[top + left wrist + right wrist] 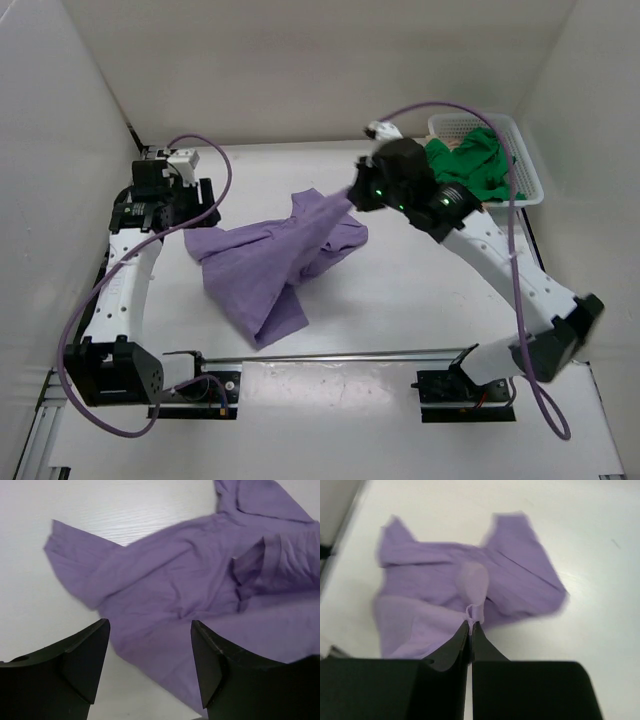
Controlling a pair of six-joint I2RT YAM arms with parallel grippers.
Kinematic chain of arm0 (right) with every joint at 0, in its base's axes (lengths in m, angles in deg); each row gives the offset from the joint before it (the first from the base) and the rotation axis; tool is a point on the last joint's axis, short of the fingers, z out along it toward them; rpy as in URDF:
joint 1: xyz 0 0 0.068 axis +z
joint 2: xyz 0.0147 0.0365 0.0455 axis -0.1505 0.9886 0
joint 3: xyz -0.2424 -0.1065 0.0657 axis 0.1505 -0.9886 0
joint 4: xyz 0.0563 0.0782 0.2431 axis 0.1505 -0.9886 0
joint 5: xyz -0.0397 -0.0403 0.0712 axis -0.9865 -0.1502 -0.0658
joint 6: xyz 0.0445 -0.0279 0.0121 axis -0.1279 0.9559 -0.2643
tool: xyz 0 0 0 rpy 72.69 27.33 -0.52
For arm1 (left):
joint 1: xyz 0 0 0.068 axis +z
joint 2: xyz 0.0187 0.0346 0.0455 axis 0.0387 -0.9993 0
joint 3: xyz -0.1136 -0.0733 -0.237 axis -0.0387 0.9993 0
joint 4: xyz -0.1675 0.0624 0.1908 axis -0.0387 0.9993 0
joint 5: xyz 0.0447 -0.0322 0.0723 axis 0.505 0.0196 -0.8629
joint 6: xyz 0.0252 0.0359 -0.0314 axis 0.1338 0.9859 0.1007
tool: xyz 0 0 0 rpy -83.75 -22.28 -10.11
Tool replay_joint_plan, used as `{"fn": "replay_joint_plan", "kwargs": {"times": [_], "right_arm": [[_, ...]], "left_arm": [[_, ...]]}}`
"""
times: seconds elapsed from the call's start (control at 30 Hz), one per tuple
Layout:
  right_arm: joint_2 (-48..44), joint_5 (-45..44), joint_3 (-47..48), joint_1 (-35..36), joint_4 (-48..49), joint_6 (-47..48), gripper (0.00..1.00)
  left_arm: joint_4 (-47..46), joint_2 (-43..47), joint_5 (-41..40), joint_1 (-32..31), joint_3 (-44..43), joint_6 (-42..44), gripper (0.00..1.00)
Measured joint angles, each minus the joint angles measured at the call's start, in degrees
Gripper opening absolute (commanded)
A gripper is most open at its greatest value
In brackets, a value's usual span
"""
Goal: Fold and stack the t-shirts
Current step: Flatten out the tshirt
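Cloth this limp, the lavender shirt (265, 262), is light and a little slippery. A single pinch lets it sag and drag, so hems or shoulder seams look the better holds. It lies crumpled at the middle of the table (420, 290), its two o'clock edge lifted by the right gripper (471, 626), which is pressed together on a small fold. The left gripper (149, 630) hangs spread above the nine o'clock side, holding nothing. A green shirt (470, 165) sits in the white basket (532, 180) at one o'clock — well apart.
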State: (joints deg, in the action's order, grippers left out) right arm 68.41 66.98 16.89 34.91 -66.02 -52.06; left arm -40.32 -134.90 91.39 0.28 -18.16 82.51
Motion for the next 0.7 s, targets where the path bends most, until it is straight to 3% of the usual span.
{"fn": "replay_joint_plan", "kwargs": {"times": [0.1,0.3,0.5,0.7], "right_arm": [[-7.5,-1.4,-12.9,-6.9,-1.2,-2.7,0.00],[-15.3,-1.4,-28.1,-17.9,-3.6,-8.4,0.00],[-15.9,-0.7,-31.7,-19.0,-4.0,-11.5,0.00],[-15.9,-0.8,-31.7,-17.4,-3.5,-12.3,0.00]], "left_arm": [[0.2,0.0,-0.2,-5.2,1.5,0.0,0.78],[2.1,-1.5,-3.5,-21.3,10.2,0.0,0.84],[2.8,-6.9,-7.1,-34.5,18.6,0.0,0.87],[-1.5,-11.5,-11.3,-38.8,25.7,0.0,0.85]]}}
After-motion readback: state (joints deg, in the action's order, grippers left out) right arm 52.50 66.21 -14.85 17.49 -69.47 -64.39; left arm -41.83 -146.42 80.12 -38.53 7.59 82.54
